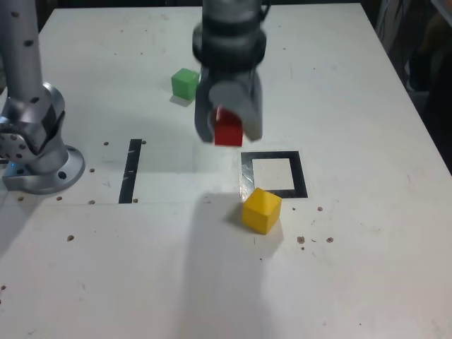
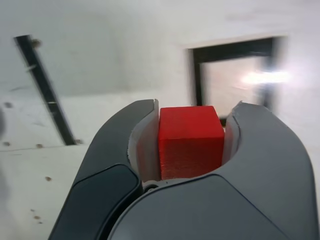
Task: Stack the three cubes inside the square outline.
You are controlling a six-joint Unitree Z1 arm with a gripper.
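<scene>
My grey two-fingered gripper [image 1: 228, 127] hangs above the white tabletop [image 1: 353, 268], pointing down, with the small red matte cube [image 1: 228, 131] clamped between its jaws. The jaws stand narrow, closed to the cube's width, their pale inner pads [image 2: 148, 145] pressed flat against two opposite faces. The cube has equal sides and so no long axis; it sits square in my grip, one face towards the wrist camera and its top edge level, clear of the table.

Below and just beyond my fingertips, towards the exterior view's right, lies the flat black tape square outline with its white centre [image 1: 302, 174]. The red cube is near it but not over its middle; in the wrist view the outline [image 2: 198, 75] shows past the cube, blurred.

The small yellow matte cube [image 1: 261, 210] rests on the table just outside the outline's near corner, turned at an angle to the tape, in front of my jaws as the exterior view shows them. The small green matte cube [image 1: 185, 82] sits behind my jaws, towards that view's left, well apart from the outline. A straight black tape strip [image 1: 131, 170] lies off to the same side.

My arm comes down from the top of the exterior view, wrist roughly vertical; the silver base [image 1: 39, 145] stands at that view's left edge.
</scene>
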